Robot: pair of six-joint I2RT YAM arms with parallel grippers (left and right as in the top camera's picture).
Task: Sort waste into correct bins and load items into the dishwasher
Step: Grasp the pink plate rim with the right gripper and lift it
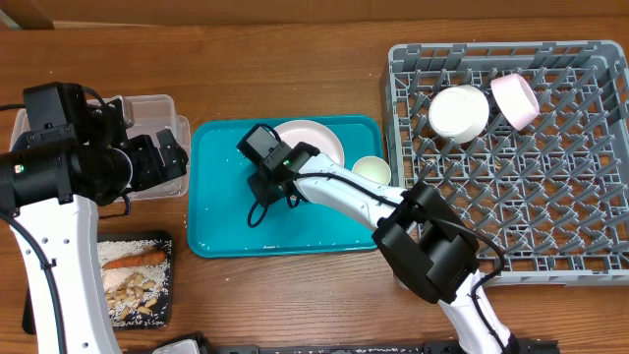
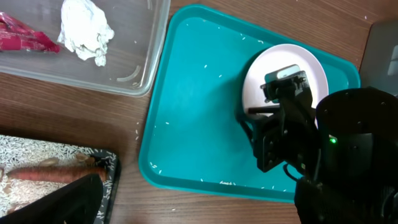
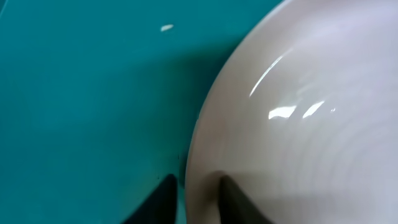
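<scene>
Two right gripper fingers closing on only plate rim; liable to slip onto teal tray when lifted.

A brown wooden surface with visible grain carries a smooth, glossy teal plastic tray. On the tray, a white plate gleams with glazed highlights. Left of the tray, a clear plastic tub holds soft crumpled tissue and a shiny red wrapper. Right of the tray stands a matt grey plastic rack.
</scene>
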